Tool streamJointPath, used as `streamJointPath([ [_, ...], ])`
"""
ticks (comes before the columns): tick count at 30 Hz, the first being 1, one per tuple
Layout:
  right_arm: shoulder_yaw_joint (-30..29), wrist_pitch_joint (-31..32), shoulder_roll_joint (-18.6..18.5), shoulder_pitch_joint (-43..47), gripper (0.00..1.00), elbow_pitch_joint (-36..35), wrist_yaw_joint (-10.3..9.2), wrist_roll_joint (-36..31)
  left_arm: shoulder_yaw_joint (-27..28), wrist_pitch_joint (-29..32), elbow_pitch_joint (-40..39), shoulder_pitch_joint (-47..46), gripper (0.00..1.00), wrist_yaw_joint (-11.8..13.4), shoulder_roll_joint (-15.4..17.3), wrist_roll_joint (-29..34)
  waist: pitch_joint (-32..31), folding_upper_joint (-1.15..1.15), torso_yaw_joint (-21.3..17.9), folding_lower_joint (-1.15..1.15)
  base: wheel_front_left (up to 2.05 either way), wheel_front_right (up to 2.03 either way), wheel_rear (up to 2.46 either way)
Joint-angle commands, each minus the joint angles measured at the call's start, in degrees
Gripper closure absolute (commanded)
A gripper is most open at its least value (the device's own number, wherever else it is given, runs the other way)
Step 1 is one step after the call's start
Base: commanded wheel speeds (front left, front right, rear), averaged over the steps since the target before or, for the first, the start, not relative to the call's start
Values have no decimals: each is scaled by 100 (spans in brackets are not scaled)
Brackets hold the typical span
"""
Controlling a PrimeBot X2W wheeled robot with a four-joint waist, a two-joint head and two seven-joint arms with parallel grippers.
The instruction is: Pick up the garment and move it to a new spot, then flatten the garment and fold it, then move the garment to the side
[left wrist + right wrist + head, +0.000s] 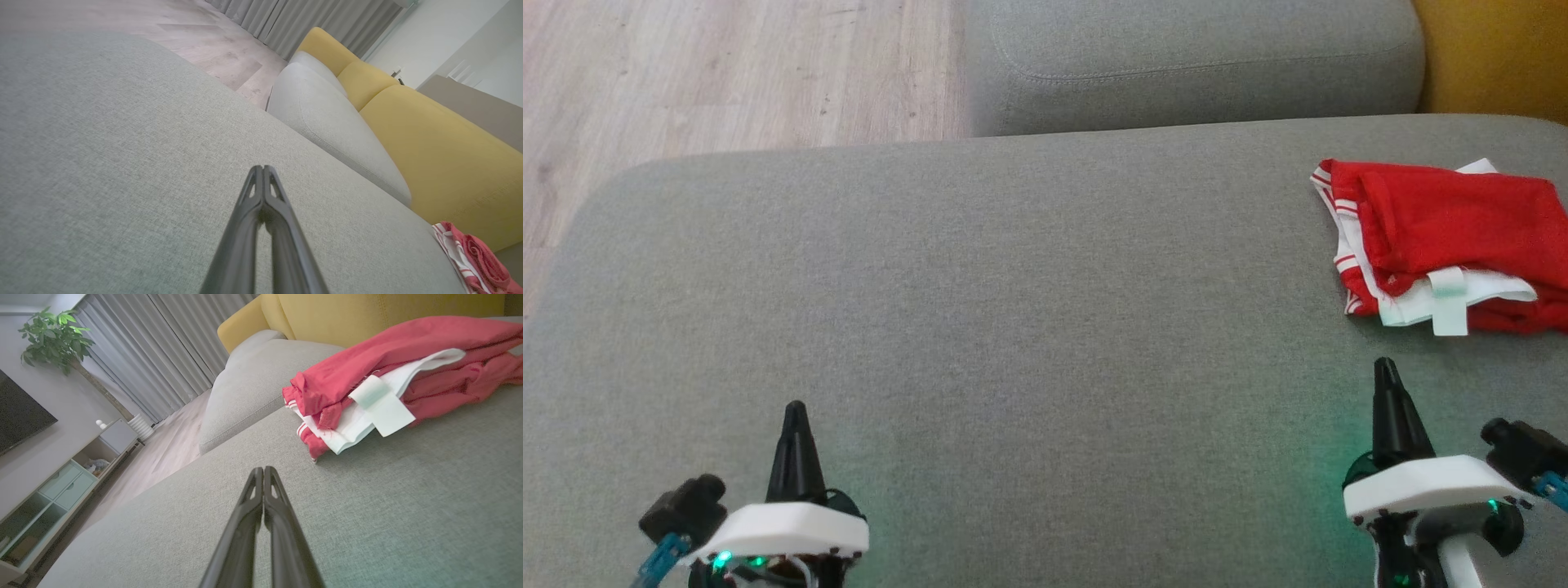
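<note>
1. The garment (pixel 1454 237) is thin red cloth with white panels and red-striped white trim, folded into a loose, rumpled rectangle
2. It lies at the far right of the grey seat cushion (pixel 1013 327), a coarse weave with rounded corners, close to the yellow backrest (pixel 1486 57)
3. Its long axis runs across the seat, left to right; a pale tab (pixel 1450 306) juts from its near edge, and I can read no writing on it
4. The left gripper (pixel 795 408) and right gripper (pixel 1384 366) each have their dark tapered fingers pressed together over bare cushion, the right tip near the garment but apart from it
</note>
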Motion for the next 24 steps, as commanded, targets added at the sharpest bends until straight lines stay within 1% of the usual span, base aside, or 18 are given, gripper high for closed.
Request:
streamJointPath([
  [1,-15,28,-16,-257,100,-220,-1,158,146,18,-208,-287,100,-50,12,-123,-1,0,-3,0,0,0,0],
  [24,-156,407,-20,-288,100,-346,-2,1689,457,407,-296,-317,100,-188,19,-1444,-28,0,-69,0,0,0,0],
])
